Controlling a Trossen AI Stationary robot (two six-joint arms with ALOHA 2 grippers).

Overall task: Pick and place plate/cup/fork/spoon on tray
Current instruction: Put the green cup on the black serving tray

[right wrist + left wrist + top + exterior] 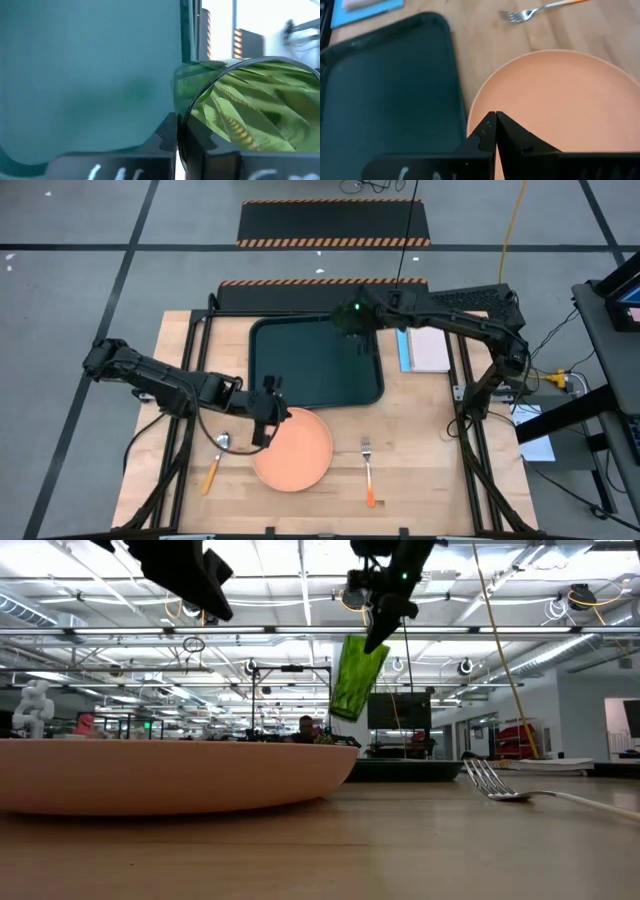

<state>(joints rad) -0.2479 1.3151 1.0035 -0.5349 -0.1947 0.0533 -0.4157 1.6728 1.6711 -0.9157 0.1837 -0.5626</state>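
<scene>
The salmon-orange plate (293, 448) lies flat on the wooden table, just near of the dark tray (315, 365). The spoon (215, 460) lies to the plate's left and the fork (367, 470) to its right. My left gripper (268, 415) is shut and empty. It hovers over the plate's left far rim (485, 95), well above it in the low view (200, 580). My right gripper (350, 315) is shut on the green translucent cup (358, 675), high over the tray's far right corner. My right gripper holds the cup by its rim (186, 112), the wall pinched between the two fingers, one inside the cup and one outside. The fingers come from above. The cup hangs tilted below them (358, 680), lifted clear above the tray (90, 75).
A pink-and-blue notepad (425, 348) lies just right of the tray. The tray's floor (385, 90) is bare. The plate (170, 775) and the fork (495, 780) fill the near table in the low view.
</scene>
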